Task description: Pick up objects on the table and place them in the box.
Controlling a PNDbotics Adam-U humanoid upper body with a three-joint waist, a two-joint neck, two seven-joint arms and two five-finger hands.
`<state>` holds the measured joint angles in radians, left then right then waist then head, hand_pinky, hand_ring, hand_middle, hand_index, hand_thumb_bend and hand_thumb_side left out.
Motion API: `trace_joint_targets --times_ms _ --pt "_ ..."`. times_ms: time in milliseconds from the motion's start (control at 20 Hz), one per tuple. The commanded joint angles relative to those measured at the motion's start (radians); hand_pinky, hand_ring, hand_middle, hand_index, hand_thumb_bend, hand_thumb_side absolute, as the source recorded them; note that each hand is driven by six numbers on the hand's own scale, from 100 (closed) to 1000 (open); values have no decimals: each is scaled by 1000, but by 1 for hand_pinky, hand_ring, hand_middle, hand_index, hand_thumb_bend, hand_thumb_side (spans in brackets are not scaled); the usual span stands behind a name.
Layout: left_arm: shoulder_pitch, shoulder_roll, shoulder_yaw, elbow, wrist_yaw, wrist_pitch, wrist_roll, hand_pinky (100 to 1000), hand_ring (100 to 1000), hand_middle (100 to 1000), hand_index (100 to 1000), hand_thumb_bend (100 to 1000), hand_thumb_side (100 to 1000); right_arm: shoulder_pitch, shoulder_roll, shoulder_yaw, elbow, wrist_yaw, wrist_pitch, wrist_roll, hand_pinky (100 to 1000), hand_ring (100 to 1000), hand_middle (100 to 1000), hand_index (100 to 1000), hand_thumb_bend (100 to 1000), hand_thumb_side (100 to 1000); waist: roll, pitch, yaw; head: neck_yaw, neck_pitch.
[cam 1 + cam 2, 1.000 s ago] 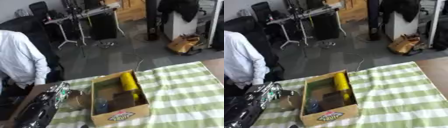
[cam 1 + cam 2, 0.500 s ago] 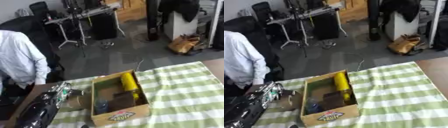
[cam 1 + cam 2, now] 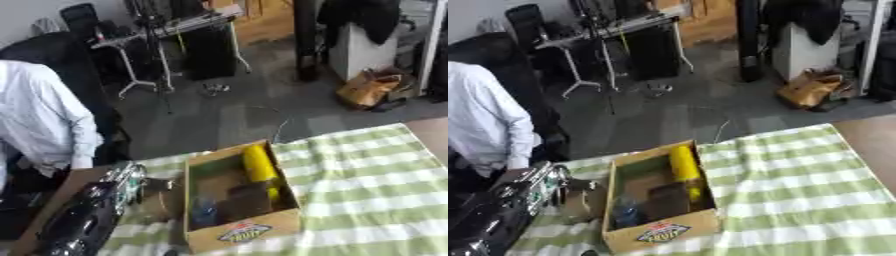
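Observation:
An open cardboard box (image 3: 246, 233) stands on the green-and-white striped cloth. Inside lie a yellow cylinder (image 3: 259, 164) along the right wall, a bluish item (image 3: 203, 212) at the front left and a dark brown item (image 3: 248, 201) in the middle. My left arm comes in from the lower left, and its left hand (image 3: 128, 178) hovers just outside the box's left wall. A tan object (image 3: 579, 202) sits right by the hand, against that wall; whether the hand holds it is unclear. The right hand does not show.
The striped tablecloth (image 3: 376, 175) stretches to the right of the box, with bare wood at the far right edge (image 3: 875, 140). A person in a white shirt (image 3: 39, 120) bends at the table's far left corner. Beyond lie floor, stands and a bag.
Almost nothing has changed: the left hand stays beside the box's left wall, shifted only slightly. The box and its contents have not moved.

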<state>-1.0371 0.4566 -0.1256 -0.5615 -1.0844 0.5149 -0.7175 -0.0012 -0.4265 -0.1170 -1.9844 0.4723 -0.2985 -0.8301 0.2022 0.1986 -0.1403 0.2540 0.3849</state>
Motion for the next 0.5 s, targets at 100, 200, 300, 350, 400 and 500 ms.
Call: trace_joint_targets --times_ms 100,200,300,350,400,500 --pt "-17 14 -5 -3 -47 149 -176 506 590 493 715 144 1000 -10 -16 -7 -16 -5 -8 -9 751 991 882 877 100 1000 -9 -14 -1 5 3" --pt "-18 13 -4 -3 -66 138 -183 501 582 488 709 171 1000 -11 -16 -8 -16 -7 -7 -8 750 991 882 877 100 1000 -8 -15 -1 5 4" --pt "-17 12 -3 1 -80 127 -188 498 575 481 702 189 1000 -11 -16 -8 -16 -8 -7 -7 750 991 882 877 100 1000 -7 -15 -2 6 4" --pt "-16 11 -2 4 -86 122 -189 497 575 480 700 194 1000 -11 -16 -8 -16 -8 -6 -6 750 991 882 877 100 1000 -7 -15 -2 6 4" --pt "-16 11 -2 8 -92 118 -189 497 574 480 700 193 1000 -12 -16 -8 -16 -9 -6 -6 750 991 882 877 100 1000 -7 -15 -4 7 4" --pt "-15 9 -2 15 -106 110 -189 499 572 475 679 187 1000 -12 -16 -8 -16 -9 -7 -6 751 991 882 877 100 1000 -7 -15 -7 8 4"
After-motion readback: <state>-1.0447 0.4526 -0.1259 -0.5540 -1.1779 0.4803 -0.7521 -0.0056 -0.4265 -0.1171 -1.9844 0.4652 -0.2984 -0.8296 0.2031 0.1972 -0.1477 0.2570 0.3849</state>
